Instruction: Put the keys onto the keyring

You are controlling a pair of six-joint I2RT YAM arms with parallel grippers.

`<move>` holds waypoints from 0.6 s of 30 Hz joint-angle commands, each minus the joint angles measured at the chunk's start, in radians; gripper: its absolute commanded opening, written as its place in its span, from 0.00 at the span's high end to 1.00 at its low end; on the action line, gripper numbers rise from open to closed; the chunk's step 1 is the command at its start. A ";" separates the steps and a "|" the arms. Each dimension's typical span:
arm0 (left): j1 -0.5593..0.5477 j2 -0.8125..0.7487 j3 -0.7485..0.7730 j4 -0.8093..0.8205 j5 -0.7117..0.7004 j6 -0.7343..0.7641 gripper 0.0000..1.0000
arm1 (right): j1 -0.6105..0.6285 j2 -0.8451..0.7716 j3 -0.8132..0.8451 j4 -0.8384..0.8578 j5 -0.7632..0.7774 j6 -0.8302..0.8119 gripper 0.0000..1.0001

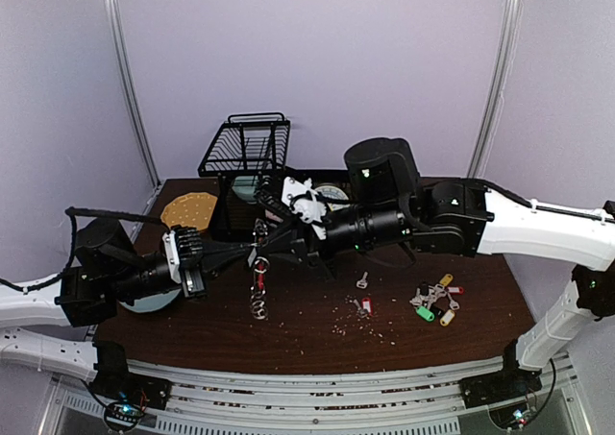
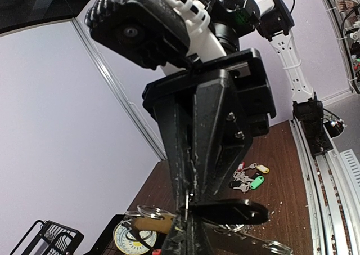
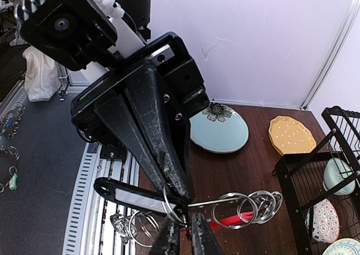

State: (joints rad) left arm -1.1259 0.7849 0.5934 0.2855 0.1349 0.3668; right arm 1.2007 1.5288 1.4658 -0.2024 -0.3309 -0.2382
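Dangling keyring [image 1: 259, 286] hangs where left gripper [image 1: 250, 253] meets right gripper [image 1: 265, 250].

A dark brown table [image 1: 307, 334] fills the middle of the room, with pale lilac walls behind it. At about twelve o'clock on the tabletop stands a black wire rack [image 1: 245, 147], and a few dishes sit inside it: a pale teal one [image 3: 333, 173] and a patterned one [image 3: 325, 220] beneath. At ten o'clock, just left of the rack, lies a round yellow plate [image 1: 189, 209] dotted all over. At eight o'clock there is a light blue plate [image 3: 219, 132] with a dark flower at its rim. Pale crumbs [image 1: 370, 329] are scattered around five o'clock. Off the table, a white bag [image 3: 40, 75] rests by the wall.
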 commanded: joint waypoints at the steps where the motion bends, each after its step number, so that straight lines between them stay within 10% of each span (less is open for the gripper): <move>1: -0.004 -0.008 0.006 0.061 0.021 -0.014 1.00 | 0.000 -0.015 0.023 0.025 -0.021 -0.011 0.91; 18: -0.003 0.036 0.027 0.000 0.013 -0.021 0.98 | 0.006 -0.049 0.076 -0.161 0.108 -0.096 1.00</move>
State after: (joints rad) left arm -1.1275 0.8021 0.5941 0.2913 0.1467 0.3504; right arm 1.2018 1.5146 1.4696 -0.2481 -0.3180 -0.2897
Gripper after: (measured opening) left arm 0.005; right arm 0.009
